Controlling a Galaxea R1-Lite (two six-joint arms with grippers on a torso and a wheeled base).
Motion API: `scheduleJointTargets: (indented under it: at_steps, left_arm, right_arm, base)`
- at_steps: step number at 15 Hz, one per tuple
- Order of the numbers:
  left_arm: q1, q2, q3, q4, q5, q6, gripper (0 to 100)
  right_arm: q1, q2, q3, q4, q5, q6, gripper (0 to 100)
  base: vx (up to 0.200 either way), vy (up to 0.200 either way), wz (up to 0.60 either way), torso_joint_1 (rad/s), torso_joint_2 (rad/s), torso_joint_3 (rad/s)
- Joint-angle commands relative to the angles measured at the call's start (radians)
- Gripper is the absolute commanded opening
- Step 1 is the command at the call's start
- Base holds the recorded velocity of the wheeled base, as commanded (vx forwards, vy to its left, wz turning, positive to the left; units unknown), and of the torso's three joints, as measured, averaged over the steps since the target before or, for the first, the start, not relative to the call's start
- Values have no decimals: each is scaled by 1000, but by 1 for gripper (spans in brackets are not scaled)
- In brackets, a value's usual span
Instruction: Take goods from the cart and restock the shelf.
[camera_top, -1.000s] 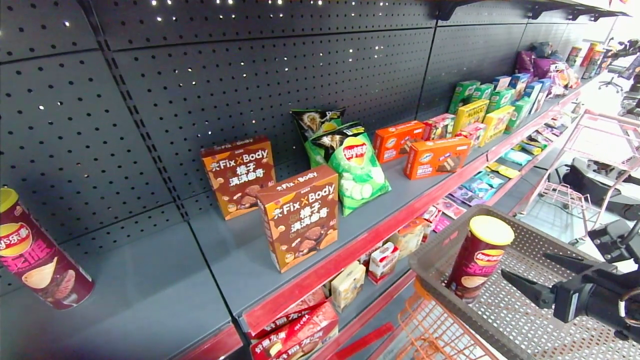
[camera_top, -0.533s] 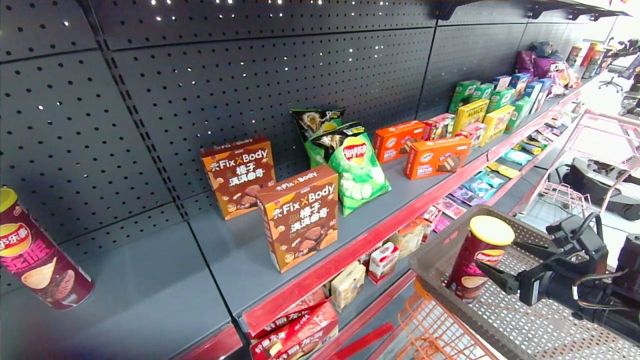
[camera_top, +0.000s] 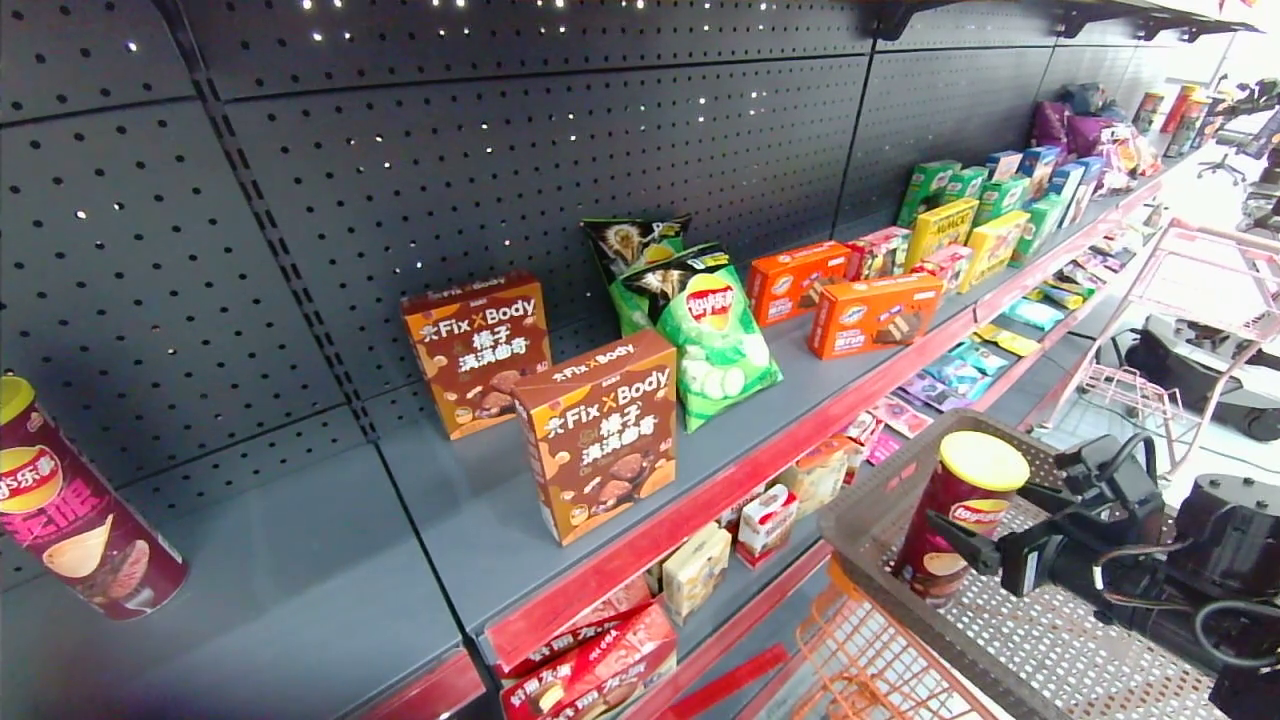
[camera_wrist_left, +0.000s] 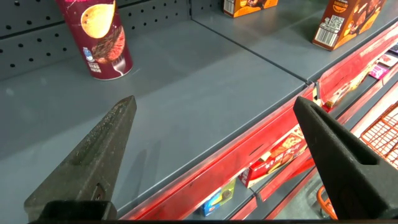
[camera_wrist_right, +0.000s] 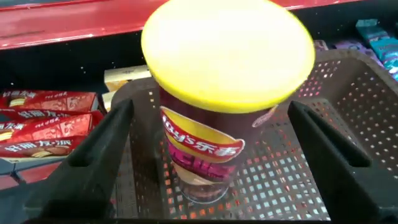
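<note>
The right gripper (camera_wrist_right: 217, 168), jaws spread wide, is straddling the chip can (camera_top: 962, 500) in the cart basket (camera_top: 1060, 640), starting the pick, which next probably needs a firm, level close

Lettering on boxes (camera_top: 600, 440) (cans (camera_top: 968, 492) too)

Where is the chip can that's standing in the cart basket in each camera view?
Head view: chip can lower right, upright in a corner of the cart basket, by the shelf.
Left wrist view: a second can stands on the shelf instead.
Right wrist view: chip can at centre, between the fingers of the open right pincer.
Shared landmark: the red shelf edge, in all three views.
</note>
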Motion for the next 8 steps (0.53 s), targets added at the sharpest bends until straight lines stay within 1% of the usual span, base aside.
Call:
scheduleJointTargets:
  at_steps: [1,4,8]
  left_arm:
    - [0,1,0,1,0,0,100]
    - [0,1,0,-1,0,0,100]
    - [0,1,0,-1,0,0,100]
  right_arm:
    - [-6,50,-9,-10,-1,1,100]
    - [-9,115,-18,-59,-1,24,100]
    - [17,172,-64,-59,-5,45,100]
  base:
    - [0,0,0,0,0,0]
    - [0,0,0,0,0,0]
    - [0,0,0,0,0,0]
